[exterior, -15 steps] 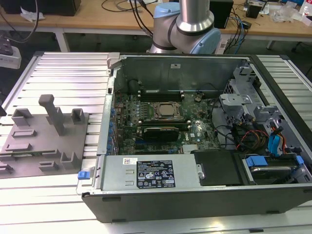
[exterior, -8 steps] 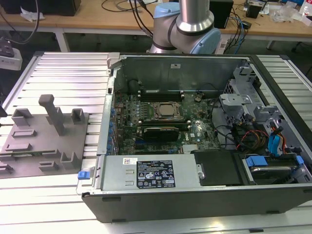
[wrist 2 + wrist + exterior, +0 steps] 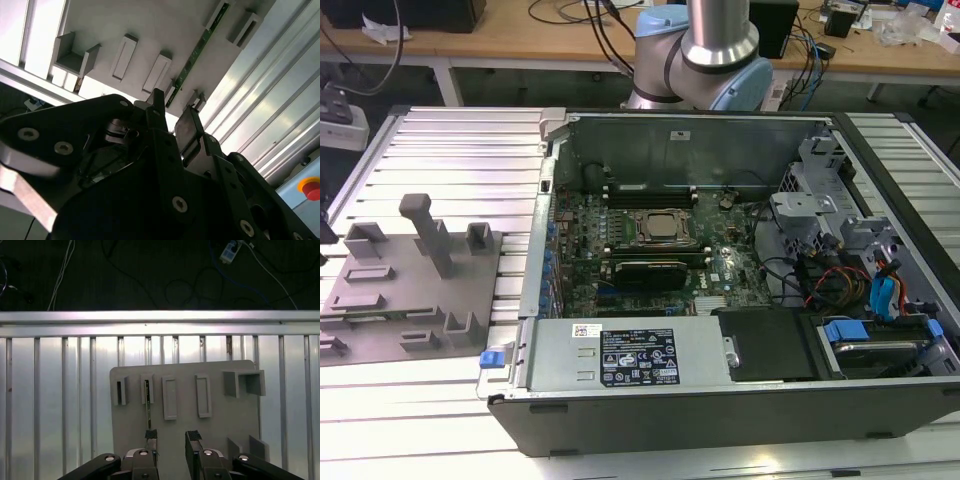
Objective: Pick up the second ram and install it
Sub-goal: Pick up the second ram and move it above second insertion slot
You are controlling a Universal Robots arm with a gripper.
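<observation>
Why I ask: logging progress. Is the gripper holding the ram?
No: in the first wrist view the ram stands in a fixture slot, not between the fingers of the open gripper.

My arm point(image 3: 720, 35) is a brushed silver tube, thick and round, with pale blue joint caps point(image 3: 748, 85) bulging at its sides. My gripper point(image 3: 175, 107) is matte black all over: flat linkage bars with rounded ends, layered one over another. Round silver screws point(image 3: 179, 202) pin each bar (every head has a small socket at its centre). A pale silver plate point(image 3: 22, 192) edges one flank. In the first wrist view my fingers point(image 3: 194, 437) are narrow dark blades with squared black tips.
</observation>
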